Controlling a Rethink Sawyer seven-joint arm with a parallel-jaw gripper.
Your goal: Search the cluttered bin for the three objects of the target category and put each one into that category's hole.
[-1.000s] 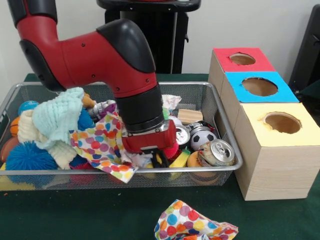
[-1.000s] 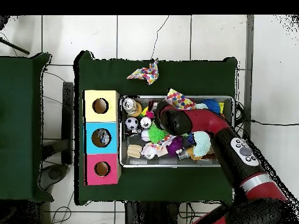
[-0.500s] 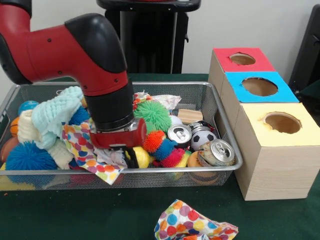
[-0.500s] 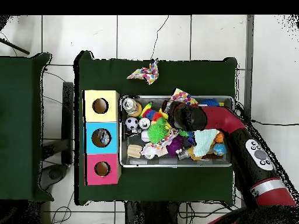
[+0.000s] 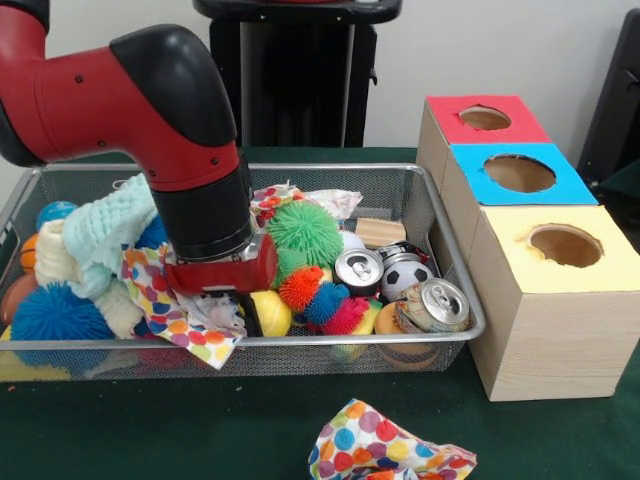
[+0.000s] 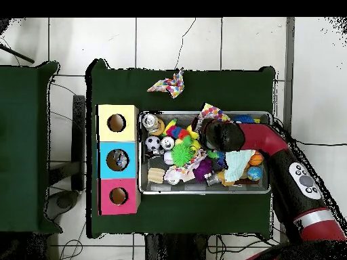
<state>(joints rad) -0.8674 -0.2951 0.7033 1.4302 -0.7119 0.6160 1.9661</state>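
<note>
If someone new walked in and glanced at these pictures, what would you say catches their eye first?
The big red and black arm plunging into the wire bin dominates, its gripper buried in the clutter beside a polka-dot cloth. Next comes the bright jumble itself: a green spiky ball mid-bin and shiny cans at the bin's box end. Beside the bin stand three boxes with holes, topped red, blue and yellow.

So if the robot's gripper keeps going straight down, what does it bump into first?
Probably the yellow ball right beside the gripper, or the polka-dot cloth beside it. The arm hides the exact spot, so I can't be sure which.
</note>
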